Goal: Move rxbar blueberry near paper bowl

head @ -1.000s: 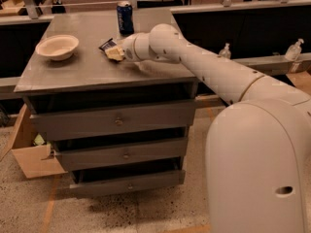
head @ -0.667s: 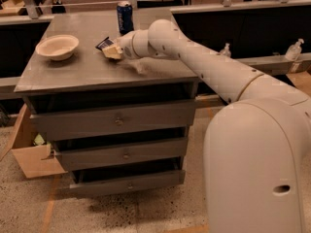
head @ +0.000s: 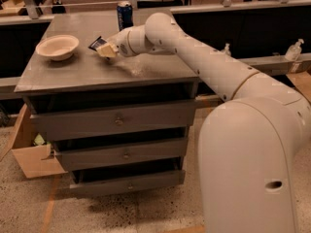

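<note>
Holding one small flat dark navy snack wrapper, the rxbar blueberry [head: 95,43], my cream two-finger gripper [head: 105,50] is clamped on it over the grey tabletop [head: 97,71]. It's near the one shallow off-white paper bowl [head: 57,46], not touching. I count one upright blue can [head: 125,14] behind and three drawers [head: 116,121] below.

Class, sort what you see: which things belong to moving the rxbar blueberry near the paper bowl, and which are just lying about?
Belonging: rxbar blueberry; tool, shut on it over the cabinet top; paper bowl, to its left.
Lying about: blue can behind the tool; cardboard box on the floor; pump bottle on the far ledge.
</note>
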Tool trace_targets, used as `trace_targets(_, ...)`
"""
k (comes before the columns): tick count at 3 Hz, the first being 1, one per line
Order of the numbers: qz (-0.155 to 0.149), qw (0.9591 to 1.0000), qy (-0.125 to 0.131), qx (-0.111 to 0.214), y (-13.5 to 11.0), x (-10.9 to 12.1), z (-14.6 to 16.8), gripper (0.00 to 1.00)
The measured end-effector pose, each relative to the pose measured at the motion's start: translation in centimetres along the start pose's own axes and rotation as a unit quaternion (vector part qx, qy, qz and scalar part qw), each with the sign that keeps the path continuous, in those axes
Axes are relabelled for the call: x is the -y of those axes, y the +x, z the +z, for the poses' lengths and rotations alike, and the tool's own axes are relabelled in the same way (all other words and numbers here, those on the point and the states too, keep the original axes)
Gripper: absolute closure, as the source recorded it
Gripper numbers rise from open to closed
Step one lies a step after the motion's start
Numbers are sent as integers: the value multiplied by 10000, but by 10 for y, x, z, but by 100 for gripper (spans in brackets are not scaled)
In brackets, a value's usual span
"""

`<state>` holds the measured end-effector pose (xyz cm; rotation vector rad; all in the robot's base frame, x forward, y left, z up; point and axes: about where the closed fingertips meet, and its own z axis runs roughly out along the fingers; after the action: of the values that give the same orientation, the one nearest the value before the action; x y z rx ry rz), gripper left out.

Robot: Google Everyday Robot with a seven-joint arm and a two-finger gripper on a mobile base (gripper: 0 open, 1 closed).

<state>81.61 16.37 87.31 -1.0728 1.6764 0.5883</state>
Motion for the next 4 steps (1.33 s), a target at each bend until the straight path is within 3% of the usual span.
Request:
trace_targets(2,-3,9991,-401,151,-14,-20,26,100)
trace_targets(4,196,9979,-559,243,-20,-35,39,59)
